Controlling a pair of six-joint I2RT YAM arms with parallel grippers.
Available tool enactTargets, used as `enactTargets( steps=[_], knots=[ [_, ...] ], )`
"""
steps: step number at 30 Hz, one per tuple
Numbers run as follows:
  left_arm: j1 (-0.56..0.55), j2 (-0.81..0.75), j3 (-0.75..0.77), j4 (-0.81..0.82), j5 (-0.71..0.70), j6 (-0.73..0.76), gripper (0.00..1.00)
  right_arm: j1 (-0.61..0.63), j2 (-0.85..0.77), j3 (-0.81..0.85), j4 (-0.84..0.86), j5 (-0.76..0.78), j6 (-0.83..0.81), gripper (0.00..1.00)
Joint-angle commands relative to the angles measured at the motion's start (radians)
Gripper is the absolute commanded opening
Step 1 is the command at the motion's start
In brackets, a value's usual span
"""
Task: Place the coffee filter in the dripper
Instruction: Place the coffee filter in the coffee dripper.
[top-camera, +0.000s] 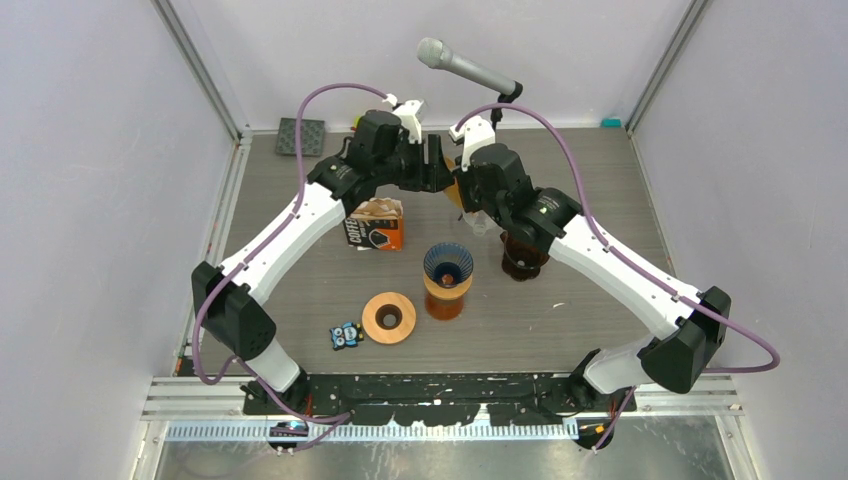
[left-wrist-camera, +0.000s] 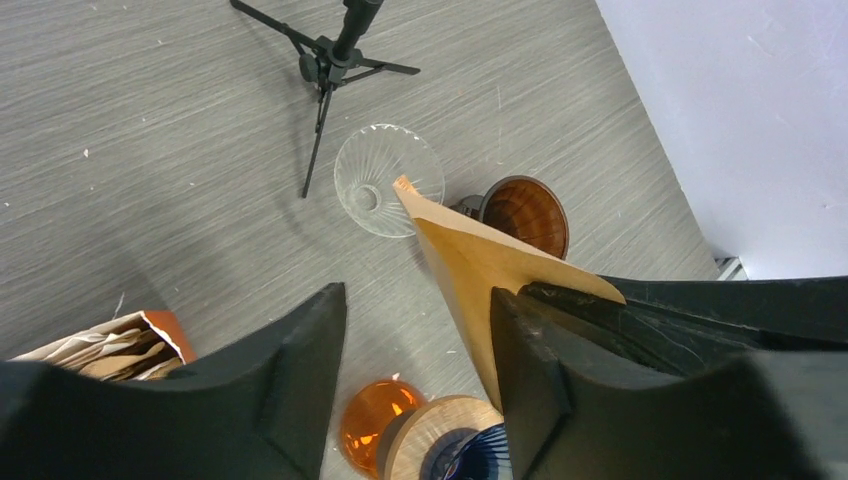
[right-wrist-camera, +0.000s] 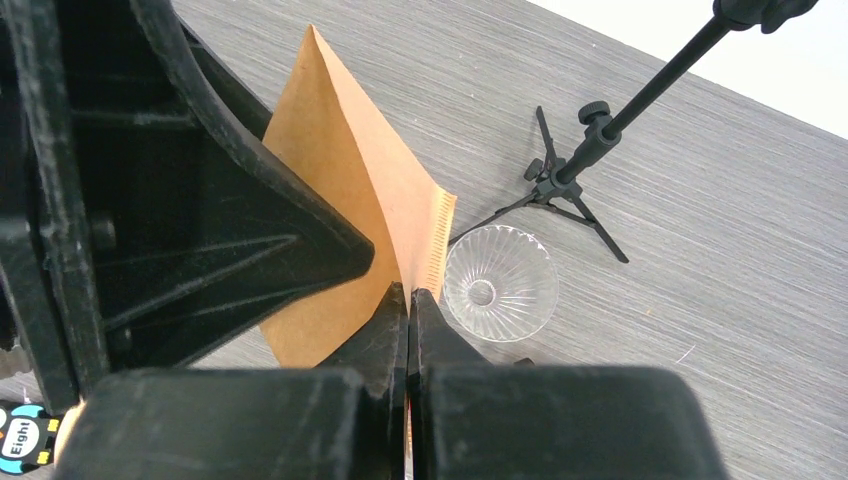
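My right gripper (right-wrist-camera: 409, 295) is shut on the edge of a brown paper coffee filter (right-wrist-camera: 350, 200), held in the air at the back centre of the table (top-camera: 452, 192). My left gripper (left-wrist-camera: 418, 295) is open, with the filter (left-wrist-camera: 465, 260) between its jaws, against the right finger (left-wrist-camera: 530, 370). A clear glass dripper (right-wrist-camera: 500, 283) lies on the table below the filter and shows in the left wrist view (left-wrist-camera: 385, 180). A dark brown dripper (top-camera: 524, 255) stands to the right. A blue dripper (top-camera: 447, 263) sits on an amber carafe in the middle.
An orange filter box (top-camera: 377, 225) with several filters stands left of centre. A wooden ring holder (top-camera: 388, 318) and a small sticker (top-camera: 346, 336) lie near the front. A microphone (top-camera: 465, 68) on a tripod stands at the back. White walls close in both sides.
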Motion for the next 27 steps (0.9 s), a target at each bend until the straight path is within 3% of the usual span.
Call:
enactTargets(
  steps=[1,17,23,27],
  knots=[
    [-0.002,-0.010,0.046,0.007,-0.031,0.027,0.52,0.011,-0.002,0.011,0.054,0.029,-0.009,0.00],
    [-0.003,0.011,0.040,0.038,0.057,0.001,0.19,0.018,-0.001,-0.004,0.063,0.018,-0.003,0.00],
    [-0.003,0.003,0.036,0.041,0.064,0.029,0.01,0.017,-0.008,-0.008,0.065,0.038,-0.015,0.00],
    [-0.003,-0.007,0.038,0.039,0.079,0.049,0.00,0.018,-0.013,-0.011,0.070,0.043,-0.025,0.05]
  ],
)
